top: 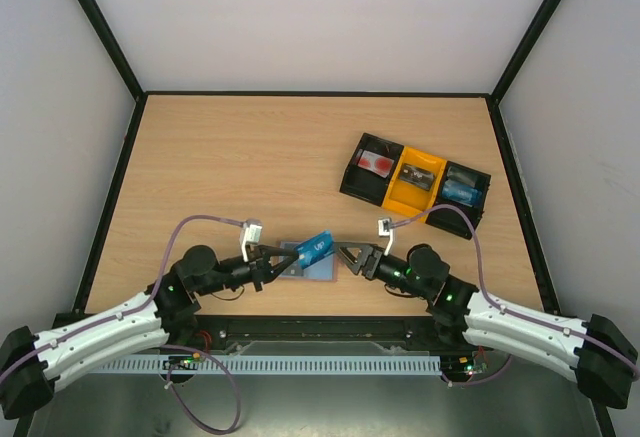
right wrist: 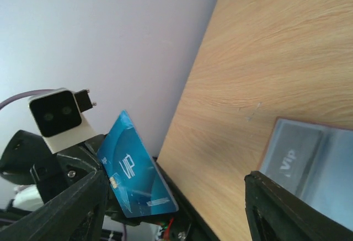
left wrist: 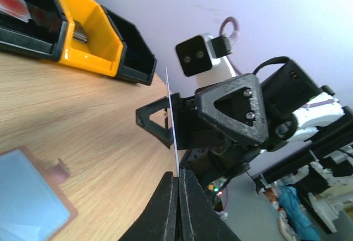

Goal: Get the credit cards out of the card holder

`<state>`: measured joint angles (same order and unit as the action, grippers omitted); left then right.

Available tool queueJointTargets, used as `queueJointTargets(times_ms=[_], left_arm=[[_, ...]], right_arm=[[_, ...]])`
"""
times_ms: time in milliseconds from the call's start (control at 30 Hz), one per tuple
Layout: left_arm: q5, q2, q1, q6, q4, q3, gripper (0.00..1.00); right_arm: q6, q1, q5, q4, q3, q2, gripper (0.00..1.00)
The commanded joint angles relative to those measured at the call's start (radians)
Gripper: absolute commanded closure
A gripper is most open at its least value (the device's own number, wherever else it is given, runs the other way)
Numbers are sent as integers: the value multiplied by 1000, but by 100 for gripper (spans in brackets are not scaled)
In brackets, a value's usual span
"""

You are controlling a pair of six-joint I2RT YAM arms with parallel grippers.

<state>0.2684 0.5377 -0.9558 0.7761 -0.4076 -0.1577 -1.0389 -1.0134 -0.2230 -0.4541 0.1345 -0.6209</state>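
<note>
The blue-grey card holder (top: 303, 269) lies open on the table between the two arms, and a grey VIP card (right wrist: 290, 159) shows in its pocket. My left gripper (top: 287, 257) is shut on a blue VIP credit card (top: 316, 247) held well above the holder. In the left wrist view that credit card (left wrist: 171, 122) stands edge-on, pinched between the closed fingertips (left wrist: 187, 183). My right gripper (top: 351, 255) faces it, open. Its fingers (right wrist: 71, 208) stand wide apart, and the credit card (right wrist: 135, 169) sits close beside one of them.
A black-and-yellow three-compartment tray (top: 352, 172) sits at the back right with cards lying in its compartments. It appears in the left wrist view too, as the tray (left wrist: 91, 42) at top left. Black frame rails border the table.
</note>
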Motion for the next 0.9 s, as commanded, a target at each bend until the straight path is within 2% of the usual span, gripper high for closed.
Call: queueJointTargets(times_ms=[0, 100, 300, 433, 800, 867], left_arm=[[86, 3, 21, 81, -93, 6, 97], [105, 17, 33, 106, -120, 8, 97], [139, 55, 43, 137, -141, 8, 97], [141, 55, 47, 151, -149, 11, 97], [146, 53, 56, 172, -157, 13, 97], [146, 53, 59, 174, -161, 12, 97]], right_arm=[[-149, 8, -64, -227, -55, -7, 32], [-165, 9, -67, -250, -71, 0, 37], [-167, 9, -66, -242, -77, 32, 64], [-175, 9, -74, -246, -83, 35, 75], [-173, 10, -105, -228, -99, 31, 73], [-165, 9, -113, -226, -98, 25, 69]])
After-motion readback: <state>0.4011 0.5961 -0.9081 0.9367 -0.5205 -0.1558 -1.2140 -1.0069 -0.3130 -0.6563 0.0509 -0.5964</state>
